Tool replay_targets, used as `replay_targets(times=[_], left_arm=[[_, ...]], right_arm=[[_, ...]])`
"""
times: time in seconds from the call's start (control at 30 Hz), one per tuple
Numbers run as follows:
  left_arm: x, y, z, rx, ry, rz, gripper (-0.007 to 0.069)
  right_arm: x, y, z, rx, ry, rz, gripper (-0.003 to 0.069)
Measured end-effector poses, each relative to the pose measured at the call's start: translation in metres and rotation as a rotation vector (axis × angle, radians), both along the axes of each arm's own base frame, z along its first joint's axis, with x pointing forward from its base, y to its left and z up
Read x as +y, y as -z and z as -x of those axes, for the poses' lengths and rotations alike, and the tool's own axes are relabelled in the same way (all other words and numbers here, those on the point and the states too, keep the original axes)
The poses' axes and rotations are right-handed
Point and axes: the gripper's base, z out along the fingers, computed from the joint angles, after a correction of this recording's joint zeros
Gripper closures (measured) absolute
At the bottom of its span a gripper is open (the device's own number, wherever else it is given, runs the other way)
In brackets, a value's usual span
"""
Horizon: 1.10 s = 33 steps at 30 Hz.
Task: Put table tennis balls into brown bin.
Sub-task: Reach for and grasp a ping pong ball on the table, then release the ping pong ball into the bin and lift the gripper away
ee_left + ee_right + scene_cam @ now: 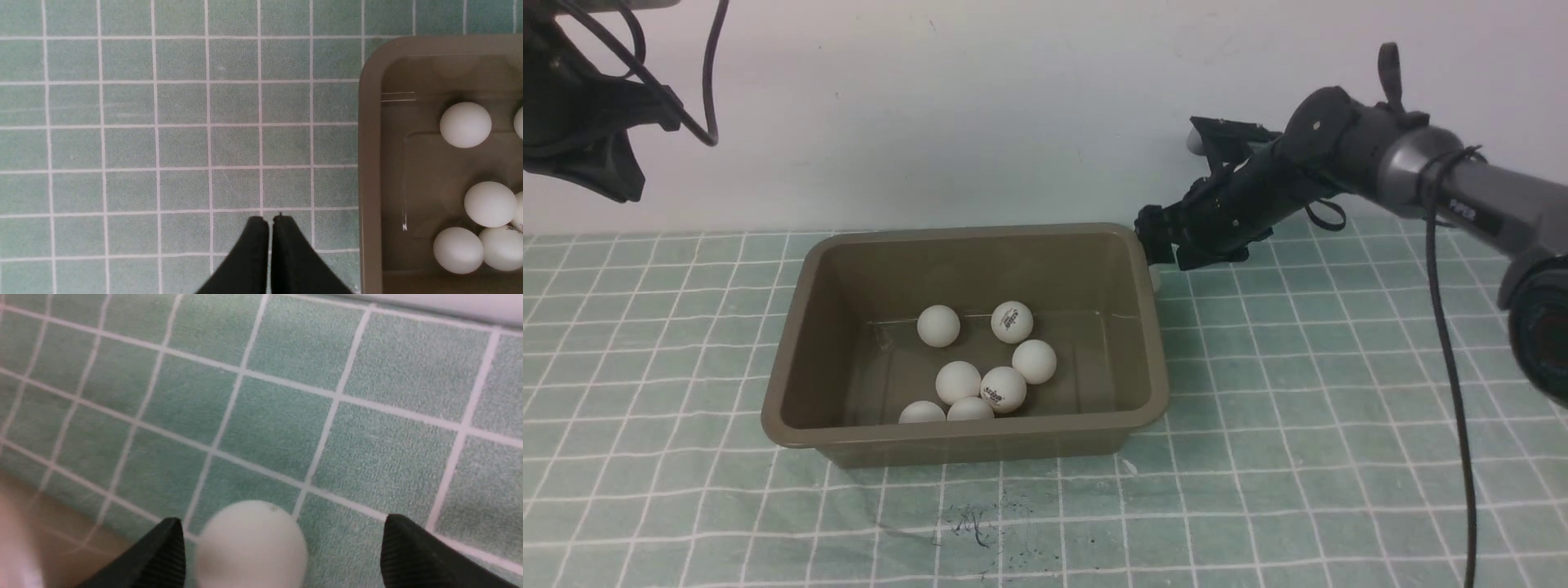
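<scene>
Right gripper (282,524), jaws apart, straddles a table tennis ball (251,545) outside the brown bin (964,433), by its upper-right corner; the ball could roll off. Left gripper (270,220) closed.

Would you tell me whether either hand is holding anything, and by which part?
Nothing is held. The right hand stands open astride a table tennis ball; the left hand is shut, empty.

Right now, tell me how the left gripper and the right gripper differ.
The left gripper has its jaws shut; the right gripper has its jaws wide open. Nothing sits between the left gripper's fingers, while a white ball shows between the right gripper's, narrower than the gap. Both have black fingers and green checked cloth beneath them.
</scene>
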Motion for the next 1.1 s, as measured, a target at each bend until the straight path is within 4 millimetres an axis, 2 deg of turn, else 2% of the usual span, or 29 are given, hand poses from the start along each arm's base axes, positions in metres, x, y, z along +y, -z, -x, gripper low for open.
replay_targets(times=[0.1,0.23,0.3,0.33,0.4,0.5,0.6,0.7,0.77,0.8,0.87,0.93,1.03,1.1], left_arm=[[0.0,0.0,0.0,0.0,0.0,0.0,0.0629],[0.0,0.0,0.0,0.0,0.0,0.001,0.0629],[0.0,0.0,0.0,0.0,0.0,0.001,0.0629],[0.0,0.0,0.0,0.0,0.0,0.001,0.0629],[0.0,0.0,0.0,0.0,0.0,0.002,0.0629],[0.0,0.0,0.0,-0.001,0.0,0.002,0.0629],[0.0,-0.002,0.001,-0.005,0.0,0.001,0.0629],[-0.001,-0.01,0.006,-0.025,0.0,0.001,0.0629],[-0.002,-0.019,0.012,-0.051,0.001,0.005,0.0629],[-0.003,-0.025,0.016,-0.069,0.002,0.01,0.0629],[-0.005,-0.034,0.023,-0.093,0.003,0.012,0.0629],[-0.006,-0.04,0.031,-0.107,0.003,0.011,0.0629],[-0.008,-0.028,0.046,-0.055,0.004,0.02,0.0629],[-0.008,-0.012,0.05,0.001,0.003,0.027,0.0629]], right_arm=[[0.002,0.008,-0.001,0.006,-0.005,0.009,0.0081],[0.01,0.009,-0.001,-0.036,-0.014,0.034,0.0133],[0.014,0.011,-0.001,-0.039,-0.017,0.036,0.0179],[0.017,0.011,0.0,-0.041,-0.019,0.041,0.0239],[0.017,0.011,0.0,-0.033,-0.011,0.059,0.0309],[0.013,0.003,0.002,-0.001,-0.021,0.122,0.0298],[0.0,-0.018,0.004,0.043,-0.032,0.194,0.0298],[-0.019,-0.07,0.009,0.061,0.011,0.187,0.0298],[-0.023,-0.107,0.015,0.031,0.061,0.113,0.0298],[-0.02,-0.13,0.021,0.014,0.082,0.049,0.0298],[-0.009,-0.153,0.031,-0.006,0.072,-0.026,0.0298],[0.014,-0.167,0.043,-0.021,0.015,-0.072,0.0298],[0.06,-0.159,0.059,-0.019,-0.115,-0.039,0.0298],[0.079,-0.146,0.065,-0.011,-0.17,0.008,0.0298]])
